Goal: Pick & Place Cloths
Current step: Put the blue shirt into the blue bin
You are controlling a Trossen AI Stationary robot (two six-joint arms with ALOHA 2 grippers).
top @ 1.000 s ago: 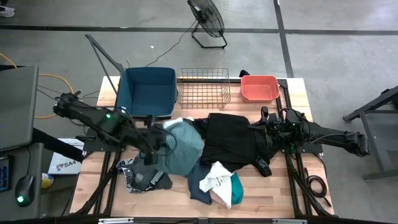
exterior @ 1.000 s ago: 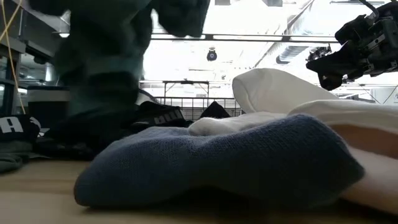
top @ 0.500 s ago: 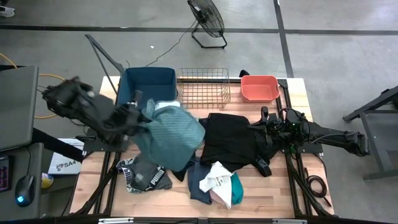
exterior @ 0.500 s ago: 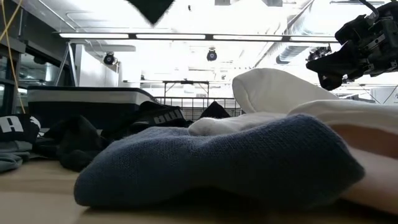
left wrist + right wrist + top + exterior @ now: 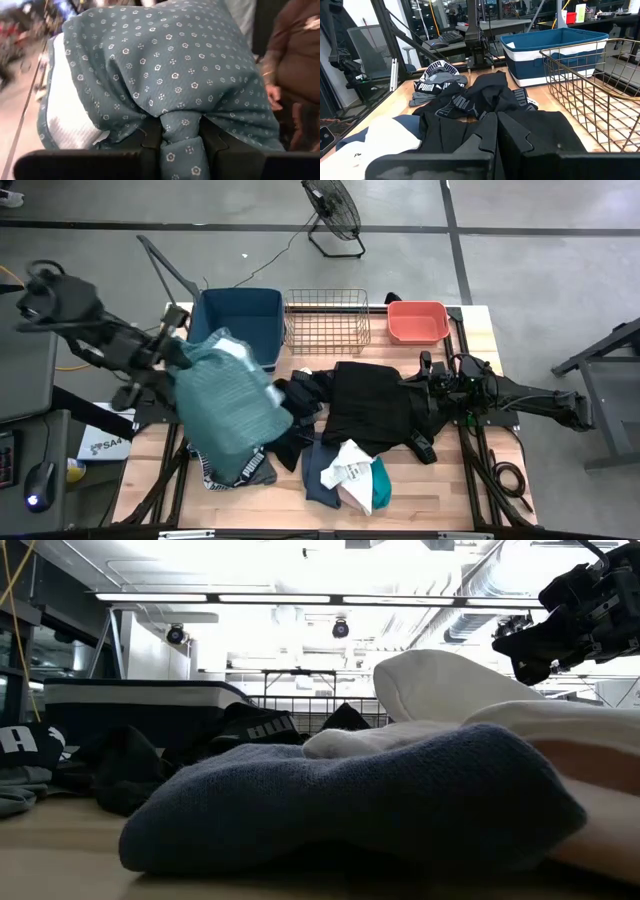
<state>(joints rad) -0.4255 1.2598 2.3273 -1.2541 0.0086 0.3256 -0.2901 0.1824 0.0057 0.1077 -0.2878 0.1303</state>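
My left gripper (image 5: 176, 348) is raised over the table's left edge, shut on a teal-green dotted cloth (image 5: 225, 405) that hangs below it beside the blue tub (image 5: 240, 320). A black cloth (image 5: 375, 405) lies spread mid-table, with my right gripper (image 5: 428, 372) shut and holding nothing at its right edge. A smaller black cloth (image 5: 300, 395) lies left of it. A slate, white and teal pile (image 5: 345, 475) rests near the front edge. A grey and black printed cloth (image 5: 235, 472) lies partly under the hanging one. My left gripper pinches a bunched fold of the teal-green cloth (image 5: 181, 137) between its two fingers (image 5: 150, 140). The fingers point roughly level. The cloth spreads out and hangs beyond them, showing its pale lining (image 5: 70, 120), lifted clear of the table.
A wire mesh basket (image 5: 327, 320) and a coral tub (image 5: 417, 321) stand along the far edge, right of the blue tub. A person (image 5: 290, 65) stands beyond the table in the left wrist view. Bare wood shows at the front left (image 5: 150, 500) and front right (image 5: 440, 490).
My left gripper has risen and swung toward the table's left and far edges, rolling as it went. The teal-green cloth came up off the middle pile, lifted clear, and now hangs at the left. The small black cloth beneath it lies uncovered.
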